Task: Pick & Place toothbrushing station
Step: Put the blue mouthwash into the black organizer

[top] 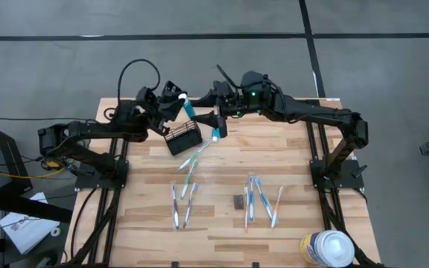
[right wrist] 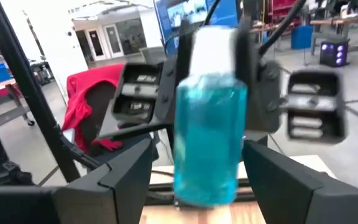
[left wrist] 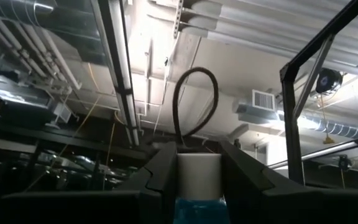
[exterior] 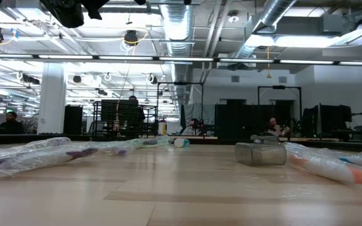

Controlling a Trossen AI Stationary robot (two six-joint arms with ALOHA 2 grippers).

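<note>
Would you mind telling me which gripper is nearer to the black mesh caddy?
Left. The left gripper, holding a blue tube, is high above the caddy; the right gripper is off its right corner.

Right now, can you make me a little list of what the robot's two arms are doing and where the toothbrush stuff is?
left fingers: shut on the white cap of the blue bottle, raised above the table's far side
right fingers: open either side of the bottle's lower end, not clamped
caddy: black mesh, on the table under the bottle
toothbrushes: loose on the table, near the caddy and in two groups nearer the front
grey block: between the two groups
canister: front right corner
</note>
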